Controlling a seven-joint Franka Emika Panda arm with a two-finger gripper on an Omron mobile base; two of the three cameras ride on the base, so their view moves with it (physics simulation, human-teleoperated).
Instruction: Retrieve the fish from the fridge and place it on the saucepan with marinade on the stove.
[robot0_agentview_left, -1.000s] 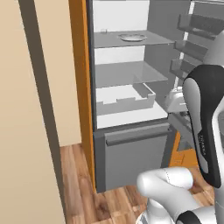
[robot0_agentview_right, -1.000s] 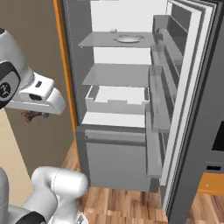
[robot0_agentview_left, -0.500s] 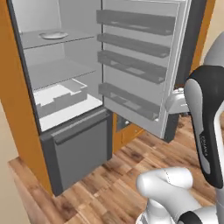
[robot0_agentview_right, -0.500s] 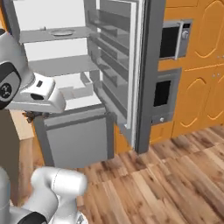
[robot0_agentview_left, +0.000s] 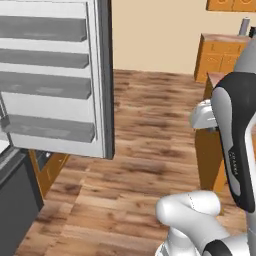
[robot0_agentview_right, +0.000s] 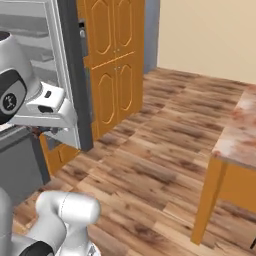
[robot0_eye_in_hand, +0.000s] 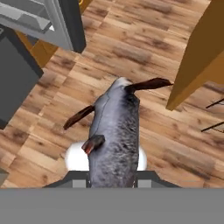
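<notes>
The fish (robot0_eye_in_hand: 114, 135), grey with dark fins, sticks out from my gripper (robot0_eye_in_hand: 113, 177), which is shut on its tail end and holds it in the air over the wooden floor. My hand (robot0_agentview_right: 47, 107) hangs beside the open fridge door (robot0_agentview_right: 70, 75). That door, with its grey shelves (robot0_agentview_left: 55, 80), fills the left of the left base view, and the fridge's dark lower drawer (robot0_agentview_left: 12, 200) sits below it. The saucepan and the stove are out of view.
Tall orange cabinets (robot0_agentview_right: 112, 60) stand behind the fridge door. A counter with a speckled top (robot0_agentview_right: 240, 135) on orange sides (robot0_eye_in_hand: 201, 52) is close on the right. More orange cabinets (robot0_agentview_left: 220, 55) stand far back. Wooden floor (robot0_agentview_left: 145, 150) lies open between them.
The whole view has swung away from the fridge interior as the base turned; the shelves and plate left the picture and the floor and counter came in. The gripper stays shut on the fish.
</notes>
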